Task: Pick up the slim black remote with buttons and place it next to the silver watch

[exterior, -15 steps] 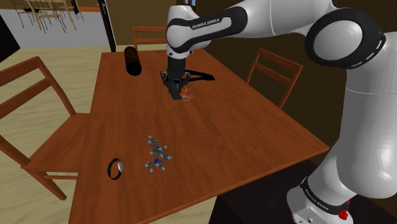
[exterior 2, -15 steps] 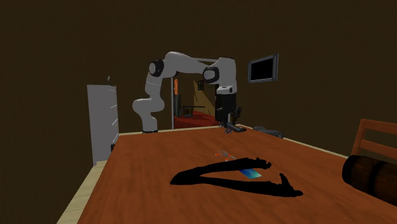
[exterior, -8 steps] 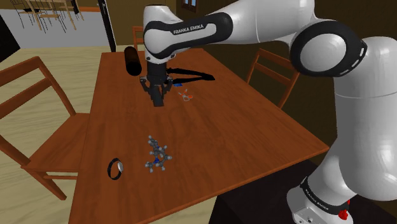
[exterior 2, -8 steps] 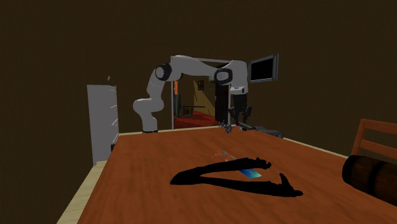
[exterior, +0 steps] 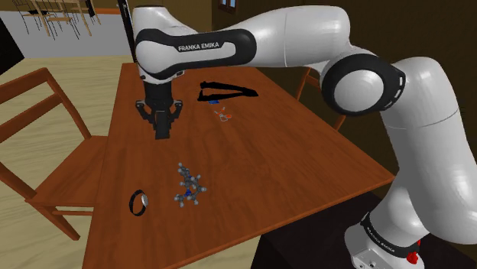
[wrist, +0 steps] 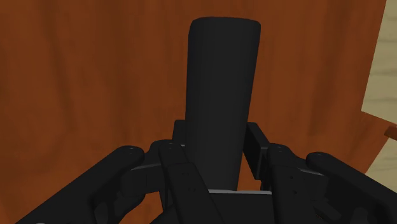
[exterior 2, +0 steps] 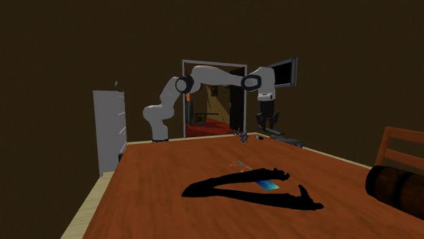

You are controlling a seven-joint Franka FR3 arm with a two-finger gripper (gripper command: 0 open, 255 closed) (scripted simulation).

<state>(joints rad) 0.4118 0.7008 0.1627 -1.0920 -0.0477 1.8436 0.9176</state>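
Chair [exterior: 46, 115] stood at the shoulder view's left, beside the wooden table [exterior: 306, 168]. Near the table's close edge lay the watch [exterior: 138, 202], curled in a ring, and the slim black remote [wrist: 222, 83] had to go next to it. Well apart from the watch hung my gripper [exterior: 160, 122], pointing down over bare wood. My jaws were pinched narrow on the remote so it would not slip; it stuck out straight past my fingers [wrist: 256, 143]. I think I was partway there. Further right lay a small grey and blue thing [exterior: 187, 186], a little red thing [exterior: 224, 115] and a black loopy thing [exterior: 228, 92].
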